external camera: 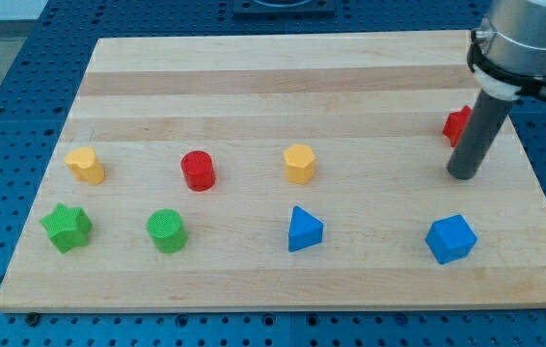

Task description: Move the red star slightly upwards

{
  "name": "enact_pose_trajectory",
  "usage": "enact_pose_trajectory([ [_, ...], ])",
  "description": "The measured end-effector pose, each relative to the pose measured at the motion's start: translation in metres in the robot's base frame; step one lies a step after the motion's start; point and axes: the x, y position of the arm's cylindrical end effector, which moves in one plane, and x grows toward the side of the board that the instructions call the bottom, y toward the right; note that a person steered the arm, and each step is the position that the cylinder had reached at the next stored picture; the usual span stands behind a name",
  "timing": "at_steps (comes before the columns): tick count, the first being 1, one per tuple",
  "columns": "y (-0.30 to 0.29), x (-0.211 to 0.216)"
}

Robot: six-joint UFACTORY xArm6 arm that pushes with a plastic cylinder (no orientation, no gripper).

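Note:
The red star (456,124) lies near the board's right edge, mostly hidden behind my rod. My tip (463,175) rests on the board just below and slightly right of the star's visible part, close to it; I cannot tell if they touch. A blue cube (450,238) lies below the tip.
On the wooden board (254,77): a yellow block (86,165), a red cylinder (198,170) and a yellow hexagon (299,163) in a row; below them a green star (67,227), a green cylinder (167,230) and a blue triangle (304,229).

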Motion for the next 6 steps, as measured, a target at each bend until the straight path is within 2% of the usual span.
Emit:
enact_pose_trajectory([
  [2, 0.002, -0.005],
  [6, -0.006, -0.049],
])
